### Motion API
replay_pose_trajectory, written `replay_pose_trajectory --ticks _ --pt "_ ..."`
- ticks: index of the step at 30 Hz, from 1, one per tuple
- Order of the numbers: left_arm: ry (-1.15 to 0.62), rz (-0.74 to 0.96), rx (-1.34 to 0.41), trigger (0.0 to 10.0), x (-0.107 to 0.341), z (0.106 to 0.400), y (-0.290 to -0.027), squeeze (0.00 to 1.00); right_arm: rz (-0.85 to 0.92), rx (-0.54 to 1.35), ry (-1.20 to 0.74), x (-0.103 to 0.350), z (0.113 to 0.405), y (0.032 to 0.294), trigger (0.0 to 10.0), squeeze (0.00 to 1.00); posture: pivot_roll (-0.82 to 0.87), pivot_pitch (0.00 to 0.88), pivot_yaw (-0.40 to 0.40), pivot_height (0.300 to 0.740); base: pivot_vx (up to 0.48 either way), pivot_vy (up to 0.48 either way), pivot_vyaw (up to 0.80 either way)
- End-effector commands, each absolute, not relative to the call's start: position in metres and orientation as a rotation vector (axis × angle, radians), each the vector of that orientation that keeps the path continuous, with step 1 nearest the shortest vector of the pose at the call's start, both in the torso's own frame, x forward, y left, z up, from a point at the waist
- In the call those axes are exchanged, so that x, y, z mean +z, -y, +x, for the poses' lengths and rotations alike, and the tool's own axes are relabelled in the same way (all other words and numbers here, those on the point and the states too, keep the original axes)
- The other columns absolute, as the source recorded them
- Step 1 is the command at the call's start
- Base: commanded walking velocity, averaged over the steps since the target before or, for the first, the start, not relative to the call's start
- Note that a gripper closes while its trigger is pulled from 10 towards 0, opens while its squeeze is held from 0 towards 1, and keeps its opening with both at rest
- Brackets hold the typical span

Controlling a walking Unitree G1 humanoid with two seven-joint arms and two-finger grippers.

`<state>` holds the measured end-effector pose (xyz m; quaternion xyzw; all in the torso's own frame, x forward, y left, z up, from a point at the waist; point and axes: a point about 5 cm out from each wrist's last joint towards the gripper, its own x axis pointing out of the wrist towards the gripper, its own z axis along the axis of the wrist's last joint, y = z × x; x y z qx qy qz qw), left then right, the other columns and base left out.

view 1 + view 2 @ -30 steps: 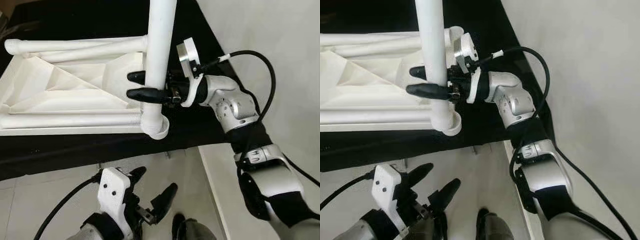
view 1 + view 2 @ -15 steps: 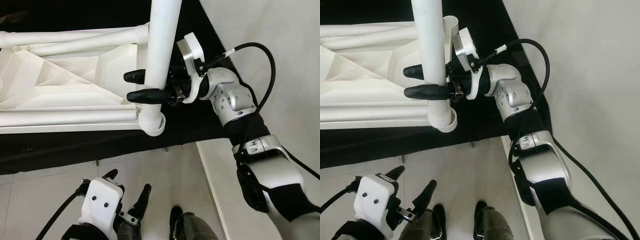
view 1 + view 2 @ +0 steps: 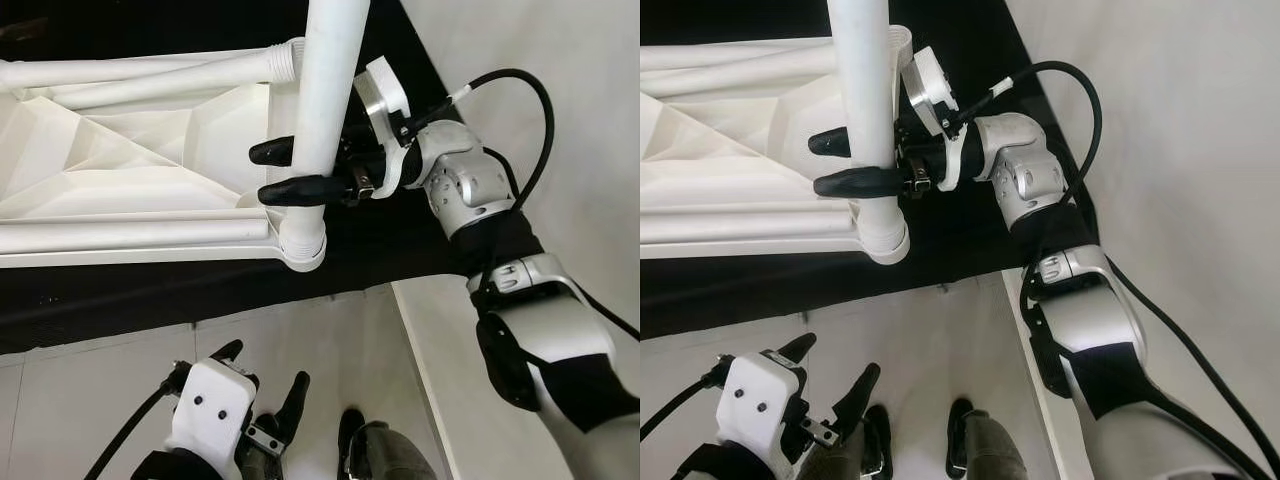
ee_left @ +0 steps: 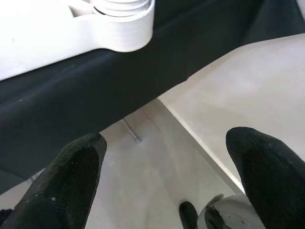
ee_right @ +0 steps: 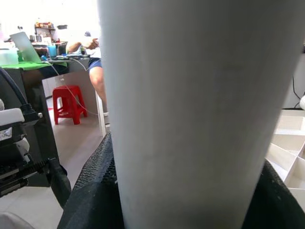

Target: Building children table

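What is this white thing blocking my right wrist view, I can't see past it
Observer: It's the upright table leg; the right gripper has its fingers closed around it.
Operator: Where does its lower end sit?
Observer: In the round corner socket of the upturned white tabletop, which lies on a black surface.
Operator: And the left gripper?
Observer: The left gripper hangs low over the pale floor, fingers open, holding nothing.
Operator: Any other legs fitted?
Observer: Long white tubes lie along the tabletop's edges; I can't tell whether they are legs.
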<state>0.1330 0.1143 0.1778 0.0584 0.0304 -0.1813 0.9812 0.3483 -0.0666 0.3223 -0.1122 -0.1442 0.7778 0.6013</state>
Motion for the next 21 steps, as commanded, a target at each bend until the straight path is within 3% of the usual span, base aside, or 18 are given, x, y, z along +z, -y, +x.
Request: replay_pose_trajectory --ticks 1,11,21 --pt "-0.070 0.123 -0.361 10.0 0.177 0.130 -0.115 0.00 -0.293 1.821 0.236 0.308 0.350 0.066 10.0 0.00 0.15 0.385 -0.017 0.740 0.000 0.000 0.00" --pt "-0.066 0.121 -0.368 10.0 0.177 0.130 -0.113 0.00 -0.422 1.894 0.155 0.296 0.341 0.051 10.0 0.00 0.14 0.381 -0.020 0.740 0.000 0.000 0.00" --pt "-0.061 0.116 -0.365 10.0 0.177 0.131 -0.111 0.00 -0.419 1.843 0.152 0.307 0.346 0.034 10.0 0.00 0.14 0.386 -0.026 0.740 0.000 0.000 0.00"
